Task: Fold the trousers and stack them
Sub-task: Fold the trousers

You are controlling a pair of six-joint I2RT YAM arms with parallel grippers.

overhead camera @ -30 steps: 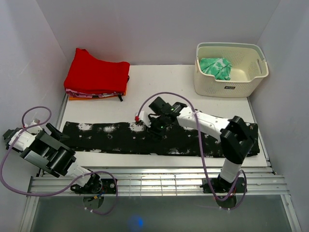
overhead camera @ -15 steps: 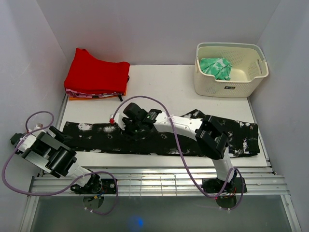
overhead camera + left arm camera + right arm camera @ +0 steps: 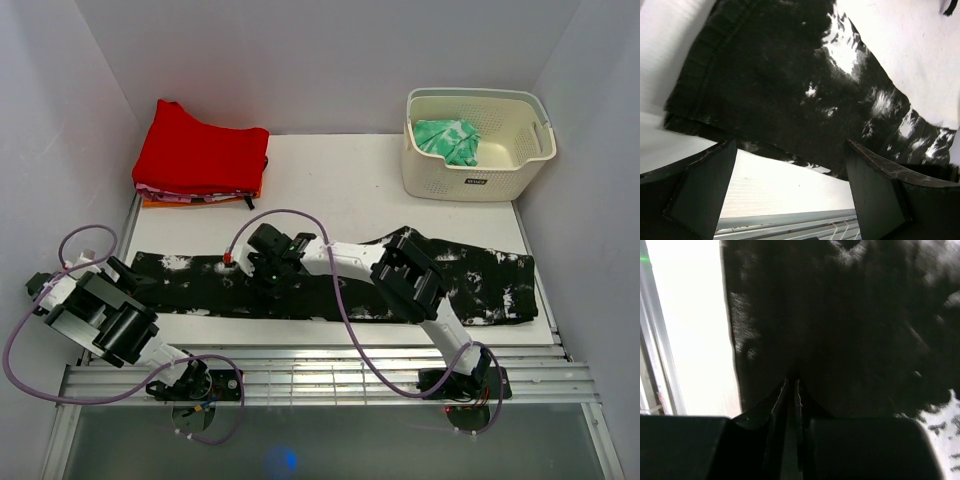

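Inside the basket lies green cloth; right gripper pinches trousers, left gripper gapes.

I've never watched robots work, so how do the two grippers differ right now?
The left gripper stands wide open above the left end of the trousers, holding nothing. The right gripper is pinched shut on them partway along, its arm stretched far across. Both are black, two-fingered and at the same garment.
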